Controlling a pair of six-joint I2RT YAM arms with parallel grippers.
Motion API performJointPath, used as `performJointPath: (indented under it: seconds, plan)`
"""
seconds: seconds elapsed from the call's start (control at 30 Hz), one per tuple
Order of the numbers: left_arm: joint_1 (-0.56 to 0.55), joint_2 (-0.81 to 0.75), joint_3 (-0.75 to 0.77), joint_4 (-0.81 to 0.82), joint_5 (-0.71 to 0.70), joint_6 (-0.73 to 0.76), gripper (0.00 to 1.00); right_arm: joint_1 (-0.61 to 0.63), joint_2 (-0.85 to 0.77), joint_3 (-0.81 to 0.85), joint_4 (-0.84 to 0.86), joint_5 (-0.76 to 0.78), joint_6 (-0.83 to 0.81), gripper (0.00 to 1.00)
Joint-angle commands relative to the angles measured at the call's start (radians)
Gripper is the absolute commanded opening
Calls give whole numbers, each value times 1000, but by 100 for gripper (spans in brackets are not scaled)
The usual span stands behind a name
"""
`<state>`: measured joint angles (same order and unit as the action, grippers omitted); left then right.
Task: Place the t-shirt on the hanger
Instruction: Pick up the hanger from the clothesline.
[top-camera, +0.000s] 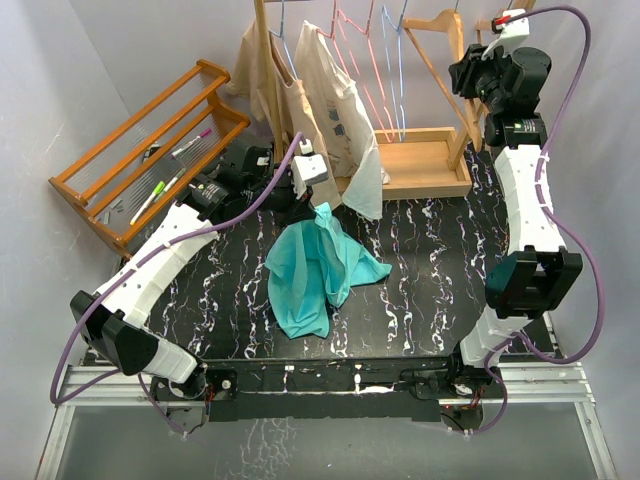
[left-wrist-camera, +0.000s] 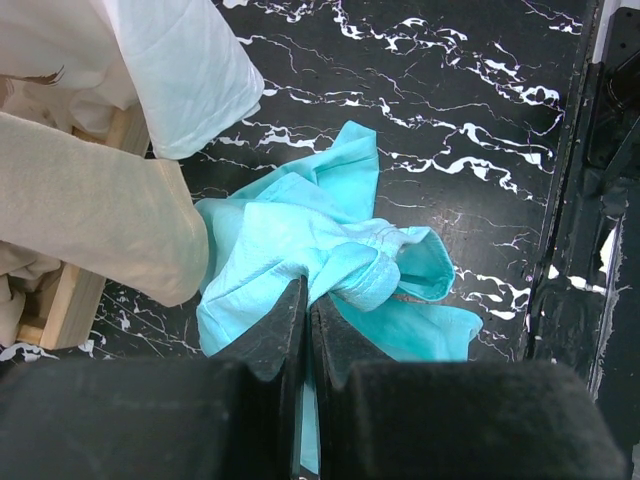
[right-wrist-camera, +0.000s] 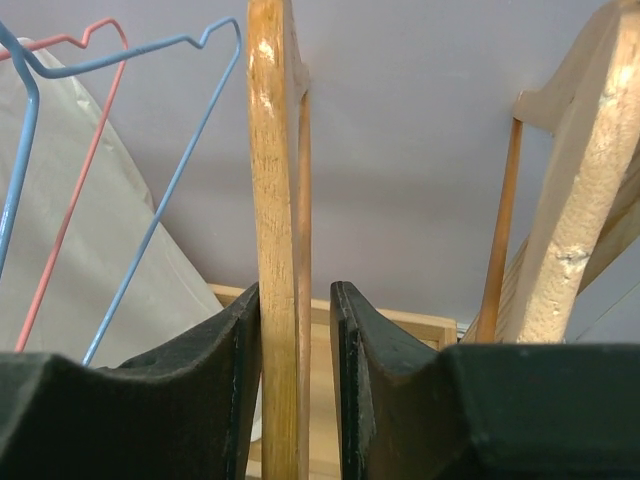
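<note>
The teal t-shirt (top-camera: 315, 270) hangs bunched over the black marbled table, its lower folds resting on the surface. My left gripper (top-camera: 318, 207) is shut on its upper edge; in the left wrist view the cloth (left-wrist-camera: 300, 235) is pinched between the closed fingers of the left gripper (left-wrist-camera: 308, 292). The wooden hanger (top-camera: 447, 25) hangs on the rail at the back right. My right gripper (top-camera: 466, 70) is up at it. In the right wrist view the hanger (right-wrist-camera: 272, 180) stands between the jaws of the right gripper (right-wrist-camera: 297, 288). The left jaw touches it and a gap shows at the right jaw, so the gripper is open.
Cream shirts (top-camera: 340, 100) hang on the rail beside blue and pink wire hangers (top-camera: 372, 70). The rack's wooden base (top-camera: 425, 160) sits behind the table. A slatted wooden rack with pens (top-camera: 150, 150) stands at the back left. A second wooden hanger hangs right of the jaws.
</note>
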<state>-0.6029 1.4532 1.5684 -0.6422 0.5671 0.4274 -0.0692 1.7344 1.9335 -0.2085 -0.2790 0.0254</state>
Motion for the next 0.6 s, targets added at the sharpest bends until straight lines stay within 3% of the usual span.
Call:
performJointPath:
  seconds: [0.0,0.1,0.23,0.57]
  plan:
    - [5,-8,-12,19,39,2,0,-3,-9,-11,55,14,-7,34]
    - [5,-5,-13,21,42,1,0,-3,-5,-16,61,14,-6,31]
    - [5,-6,-13,22,42,-1,0,-3,-18,-33,78,10,-2,9]
    - [5,-5,-15,31,42,-9,0,-1,-112,-45,110,-9,1,8]
